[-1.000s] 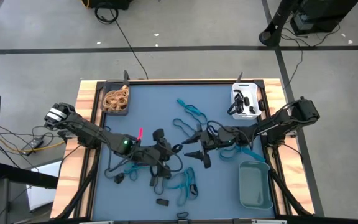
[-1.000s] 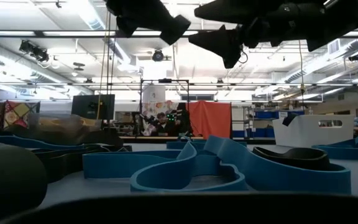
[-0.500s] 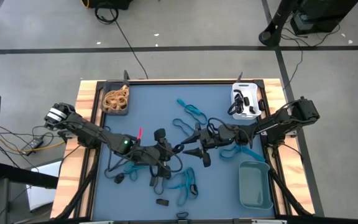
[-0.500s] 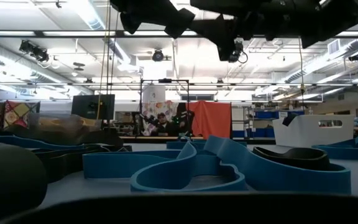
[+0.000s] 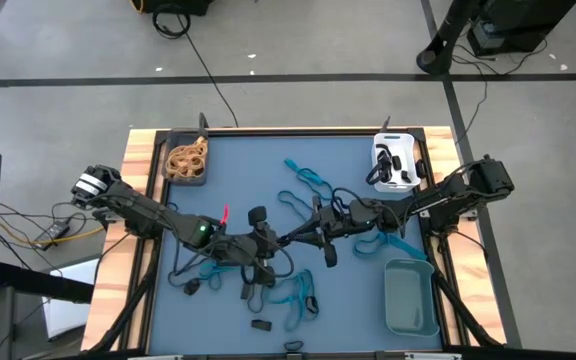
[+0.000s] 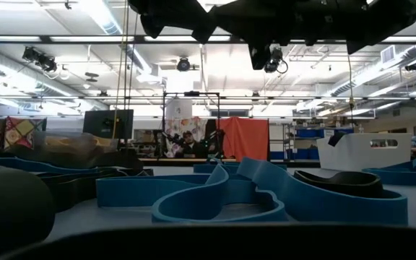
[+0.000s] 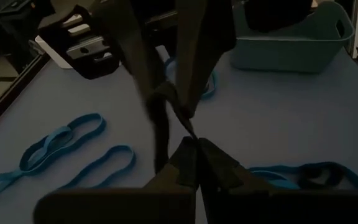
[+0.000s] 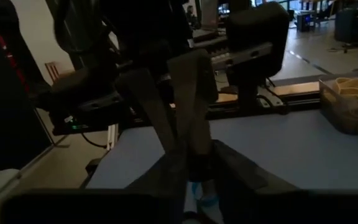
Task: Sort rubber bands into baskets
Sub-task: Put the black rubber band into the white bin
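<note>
Mid-table, left gripper and right gripper both pinch 1 black band.

The high view looks straight down on the whole blue table and surrounding floor. The low view sits at tabletop height, close behind blue rubber bands, facing level into the room. Each wrist view looks along its own arm, close above the tabletop. All four views share the table's middle.
</note>
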